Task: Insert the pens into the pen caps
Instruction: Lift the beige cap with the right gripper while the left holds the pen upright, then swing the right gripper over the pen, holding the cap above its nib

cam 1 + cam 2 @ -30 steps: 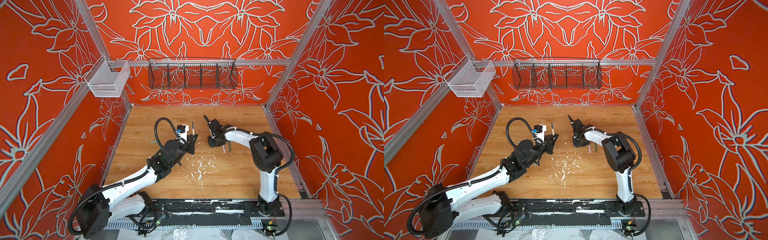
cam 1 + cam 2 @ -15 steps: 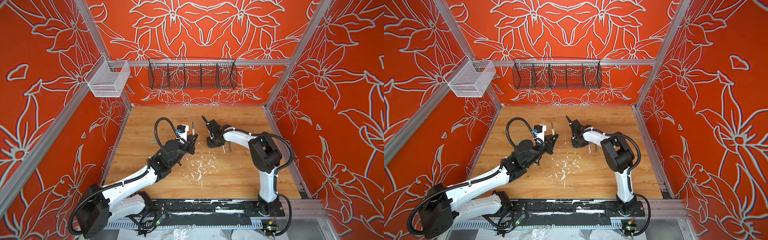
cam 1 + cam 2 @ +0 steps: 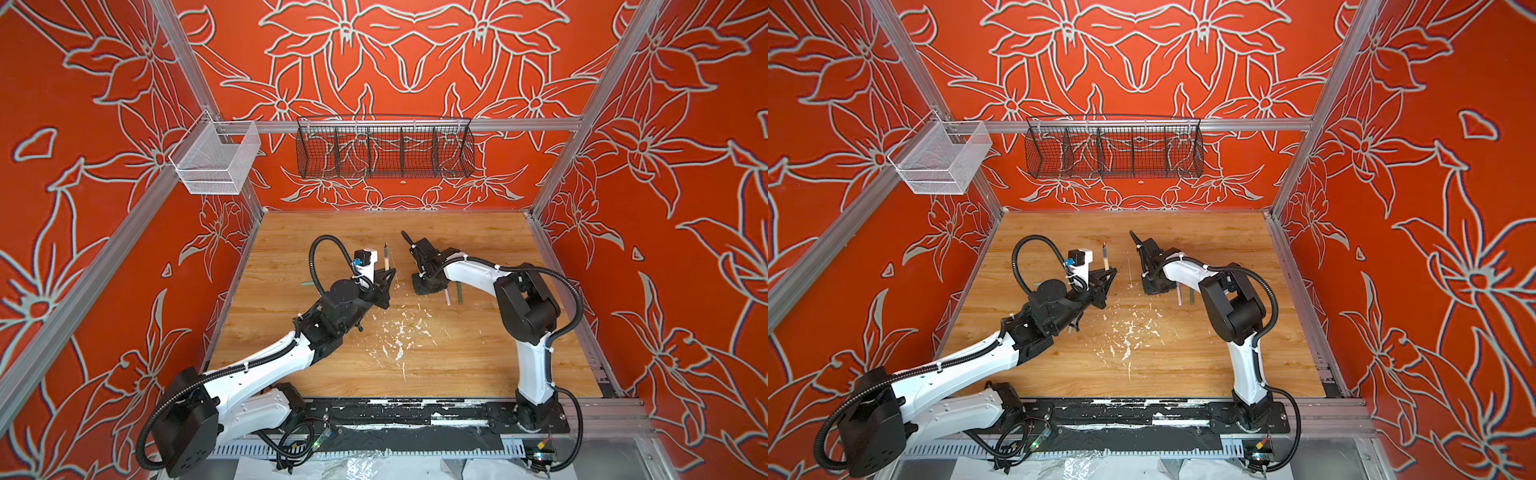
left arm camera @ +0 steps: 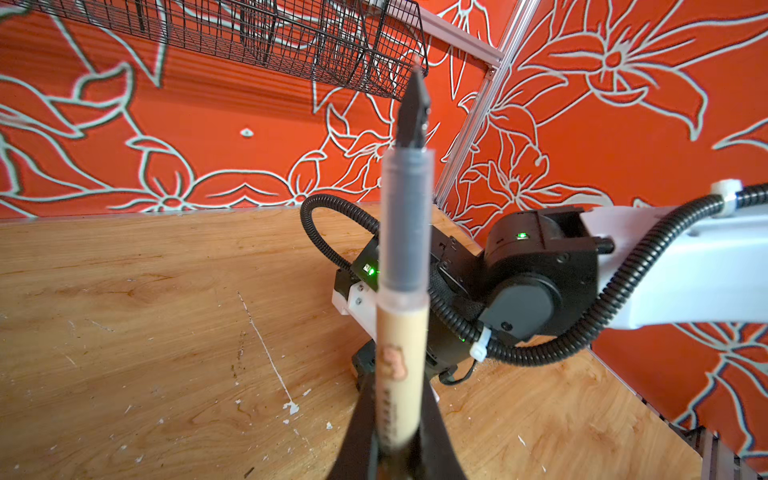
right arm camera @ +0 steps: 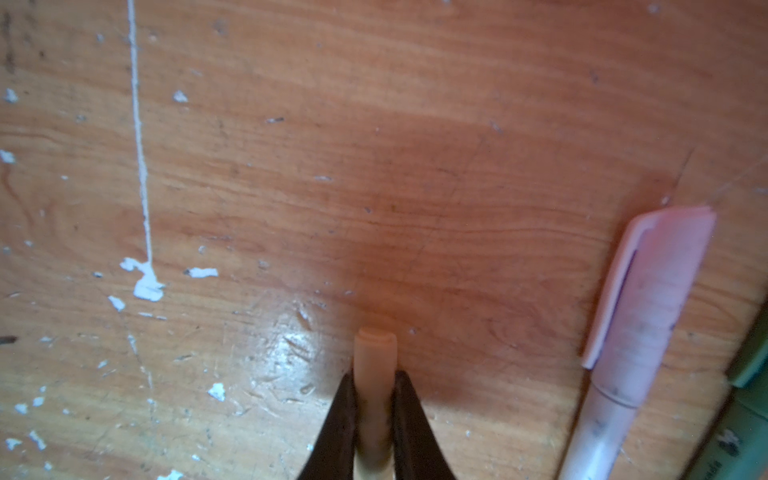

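The left gripper (image 4: 397,419) was clamped low on the barrel of the tan pen (image 4: 402,332), holding it upright over the far middle of the worktop (image 5: 415,145) with its dark pointed tip up. To its right, the right gripper (image 5: 375,382) pointed down at the worktop, its jaws pressed against both sides of the tan cap (image 5: 375,349) – a short, smooth tube with a ringed end. I could not tell whether that end was the open one. Just right of it lay a pink pen (image 5: 648,299), already capped, with a flat clip along the cap, and beside that a green pen (image 5: 752,365).

The step in hand looked like bringing the cap to the upright pen. Doing it well meant lifting straight off the scuffed, paint-flecked wood, turning the cap's open mouth toward the tip, and lining up both axes before pushing – both pieces were slick round plastic and would likely have twisted in a pinch if pushed off-centre. The translucent collar below the tip probably marked where the cap should seat
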Controlling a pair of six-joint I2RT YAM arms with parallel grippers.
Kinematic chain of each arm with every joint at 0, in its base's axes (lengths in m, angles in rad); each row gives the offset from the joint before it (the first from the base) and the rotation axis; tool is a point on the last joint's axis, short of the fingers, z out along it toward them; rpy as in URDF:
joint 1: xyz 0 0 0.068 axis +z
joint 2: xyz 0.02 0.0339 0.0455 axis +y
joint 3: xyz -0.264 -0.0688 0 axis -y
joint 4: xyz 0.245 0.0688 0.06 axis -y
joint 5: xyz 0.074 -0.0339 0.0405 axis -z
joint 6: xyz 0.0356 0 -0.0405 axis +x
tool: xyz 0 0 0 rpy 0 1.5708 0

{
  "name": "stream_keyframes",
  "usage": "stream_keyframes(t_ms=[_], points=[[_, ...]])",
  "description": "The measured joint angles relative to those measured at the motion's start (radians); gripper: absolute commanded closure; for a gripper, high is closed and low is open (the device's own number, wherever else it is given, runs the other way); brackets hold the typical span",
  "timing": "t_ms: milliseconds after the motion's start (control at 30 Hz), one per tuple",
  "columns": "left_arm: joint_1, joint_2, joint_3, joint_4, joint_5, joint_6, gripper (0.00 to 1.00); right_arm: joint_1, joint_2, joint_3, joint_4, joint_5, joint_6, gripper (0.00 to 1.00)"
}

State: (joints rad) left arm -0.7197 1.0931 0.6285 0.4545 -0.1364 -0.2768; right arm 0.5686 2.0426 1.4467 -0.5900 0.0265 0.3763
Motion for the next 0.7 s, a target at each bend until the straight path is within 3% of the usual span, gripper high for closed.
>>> stream_keyframes(t_ms=[300,700], points=[[0.000,0.000,0.000,0.000,0.000,0.004,1.00,-0.001,-0.056,-0.069,0.054,-0.055,0.000,0.84],[0.000,0.027,0.000,0.005,0.022,0.038,1.00,-0.008,-0.508,-0.452,0.483,-0.267,0.055,0.84]])
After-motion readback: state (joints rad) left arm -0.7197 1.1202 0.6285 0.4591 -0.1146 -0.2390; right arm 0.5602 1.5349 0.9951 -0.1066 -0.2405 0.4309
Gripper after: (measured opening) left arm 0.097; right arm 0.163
